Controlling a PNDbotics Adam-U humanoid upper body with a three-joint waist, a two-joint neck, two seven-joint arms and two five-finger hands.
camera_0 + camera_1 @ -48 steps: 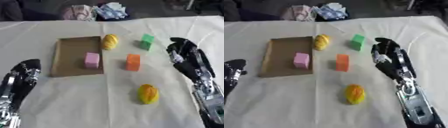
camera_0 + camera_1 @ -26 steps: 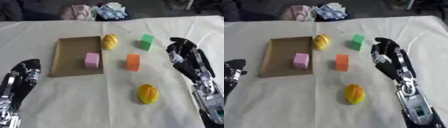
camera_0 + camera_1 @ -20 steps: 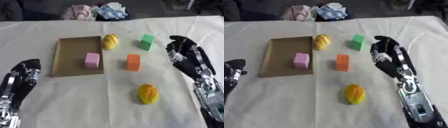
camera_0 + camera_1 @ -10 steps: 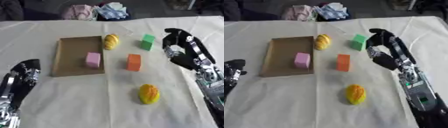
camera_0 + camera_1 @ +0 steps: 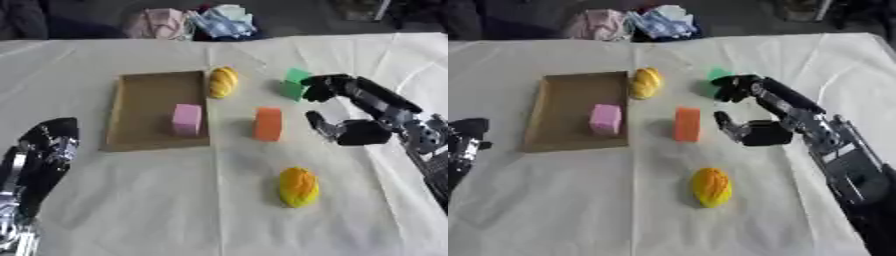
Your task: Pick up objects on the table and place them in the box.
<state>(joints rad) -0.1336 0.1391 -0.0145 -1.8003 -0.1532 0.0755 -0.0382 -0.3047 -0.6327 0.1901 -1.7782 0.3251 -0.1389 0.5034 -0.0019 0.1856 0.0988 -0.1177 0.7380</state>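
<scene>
White cloth covers the desk [image 5: 105,200] as our right hand [image 5: 354,112] reaches, fingers spread wide and holding nothing, past the green block [image 5: 295,83] right of the box [image 5: 153,90]; we judge a fingertip could knock it away.

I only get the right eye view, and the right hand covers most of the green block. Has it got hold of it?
Observer: No. The left eye view shows the green block nearly whole, beside the right hand's fingertips, not enclosed.
Operator: And the left hand? I see just a sliver.
Observer: The left eye view shows more of the left hand, low at the left, apart from the box.
</scene>
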